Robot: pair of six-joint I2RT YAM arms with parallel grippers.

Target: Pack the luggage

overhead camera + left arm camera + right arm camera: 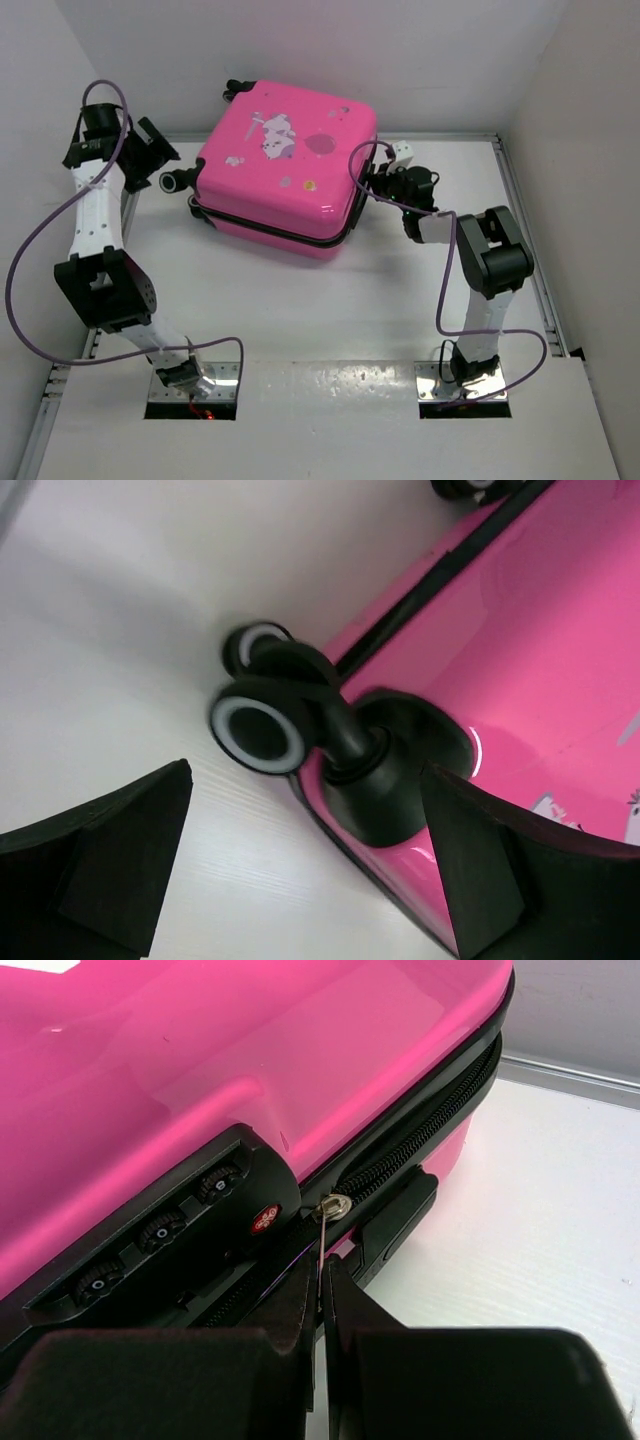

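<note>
- Only my right wrist view shows the right gripper (pixel 320 1272) pinched on the luggage (pixel 250 1050) zipper pull (pixel 331 1207).
- My left gripper (pixel 305 775) gapes near a wheel (pixel 257 730), fingers (pixel 100 860) cropped.

Closed pink luggage (pixel 290 175) lies on the table (pixel 330 310) between the left end effector (pixel 150 165) and right end effector (pixel 386 180).

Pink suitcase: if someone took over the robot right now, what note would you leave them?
The left claw is open and empty, next to a corner wheel.
The right claw is shut on the zip pull, beside the lock.
The suitcase lies flat on the table, far side.
Done: lid down; zip looks closed beyond the pull.
Left: probably finish the zip, then let go. Contents can't be seen.
</note>
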